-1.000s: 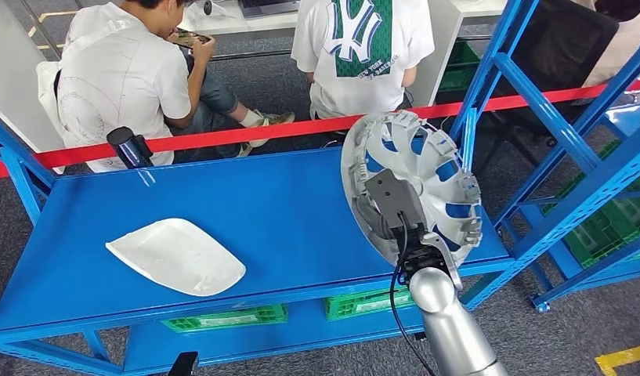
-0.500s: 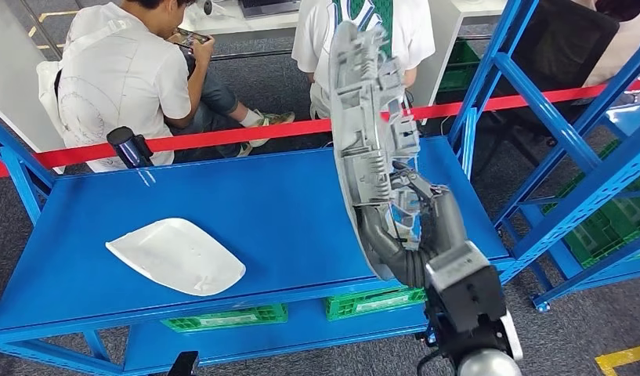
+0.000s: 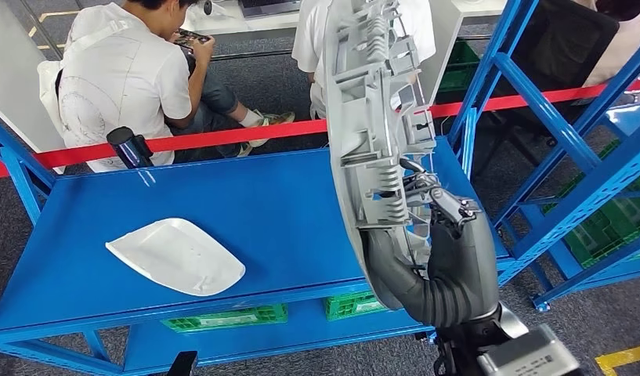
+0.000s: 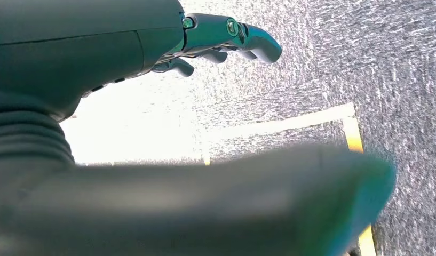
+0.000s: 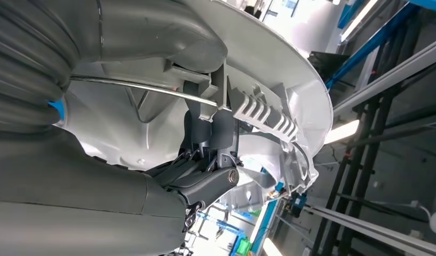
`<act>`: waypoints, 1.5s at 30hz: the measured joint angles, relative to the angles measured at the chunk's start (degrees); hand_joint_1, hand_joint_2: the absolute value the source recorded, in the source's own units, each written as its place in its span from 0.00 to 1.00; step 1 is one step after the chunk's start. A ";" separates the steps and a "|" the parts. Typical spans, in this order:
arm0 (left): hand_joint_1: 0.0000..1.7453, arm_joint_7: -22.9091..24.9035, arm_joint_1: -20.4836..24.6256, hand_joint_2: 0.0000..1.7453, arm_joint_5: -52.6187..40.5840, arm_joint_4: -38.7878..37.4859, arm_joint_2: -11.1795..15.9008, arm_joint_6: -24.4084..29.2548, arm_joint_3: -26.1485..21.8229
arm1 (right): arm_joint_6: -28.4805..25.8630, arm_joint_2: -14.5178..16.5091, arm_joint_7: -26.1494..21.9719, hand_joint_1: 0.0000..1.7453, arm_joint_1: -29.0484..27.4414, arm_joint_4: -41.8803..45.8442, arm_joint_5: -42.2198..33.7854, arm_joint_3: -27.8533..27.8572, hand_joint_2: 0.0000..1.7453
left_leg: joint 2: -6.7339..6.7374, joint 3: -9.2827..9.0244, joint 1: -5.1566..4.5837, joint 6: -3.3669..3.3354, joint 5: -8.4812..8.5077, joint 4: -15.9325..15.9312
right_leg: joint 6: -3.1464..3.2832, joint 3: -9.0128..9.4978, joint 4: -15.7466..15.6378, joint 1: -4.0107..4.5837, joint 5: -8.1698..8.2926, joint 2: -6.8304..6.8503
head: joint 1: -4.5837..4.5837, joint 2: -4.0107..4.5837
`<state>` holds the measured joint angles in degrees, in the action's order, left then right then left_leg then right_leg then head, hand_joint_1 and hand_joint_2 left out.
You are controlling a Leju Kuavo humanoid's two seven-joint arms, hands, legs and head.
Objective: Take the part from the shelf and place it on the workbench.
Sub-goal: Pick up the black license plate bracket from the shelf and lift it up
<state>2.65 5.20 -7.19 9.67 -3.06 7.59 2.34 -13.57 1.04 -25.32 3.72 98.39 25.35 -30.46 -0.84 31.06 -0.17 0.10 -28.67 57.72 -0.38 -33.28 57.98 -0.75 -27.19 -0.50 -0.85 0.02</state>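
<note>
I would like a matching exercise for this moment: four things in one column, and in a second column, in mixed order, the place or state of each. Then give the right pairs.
Things:
1. grey round part
2. white curved panel
3. red tape
4. left hand

Places or states:
A. lies flat on the blue shelf
B. holds nothing, above grey floor with a yellow line
C. held on edge by the right hand
D. stretched behind the shelf, in front of the seated people

Pairs: 1-C, 2-A, 3-D, 4-B
</note>
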 joint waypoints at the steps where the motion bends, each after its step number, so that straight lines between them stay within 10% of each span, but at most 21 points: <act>1: 0.00 0.10 0.00 1.00 -0.02 -0.01 0.00 0.09 -0.01 | 0.00 -0.01 0.10 1.00 0.01 0.11 -0.01 -0.22 1.00 | 0.00 0.00 0.00 0.00 0.00 0.00 | 0.00 0.00 0.00 0.00 0.00 0.00 | 0.00 0.00; 36: 0.00 -0.25 -1.59 1.00 0.53 -0.34 0.14 -2.37 -1.02 | -1.02 -0.43 2.14 1.00 -3.07 2.21 3.12 -2.62 1.00 | 0.00 0.00 -0.25 -0.09 -0.05 0.03 | -0.13 0.00 -0.03 -0.25 0.05 0.03 | 0.00 0.00; 45: 0.00 -1.00 -1.99 1.00 1.05 -0.31 0.13 -2.30 -1.55 | -0.22 -0.44 2.04 1.00 -2.94 2.10 3.44 -3.06 1.00 | 0.15 0.02 -0.49 -1.44 0.49 -0.17 | -1.18 -0.29 0.87 -0.80 -0.59 0.09 | -0.04 0.00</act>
<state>1.65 3.22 -6.14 9.36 -2.93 5.29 0.79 -13.79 0.61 -23.27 0.77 100.50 28.79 -33.52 -0.68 31.08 -0.66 -1.34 -28.17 57.55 -1.56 -33.58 58.85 -1.55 -27.78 -0.41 -0.90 0.02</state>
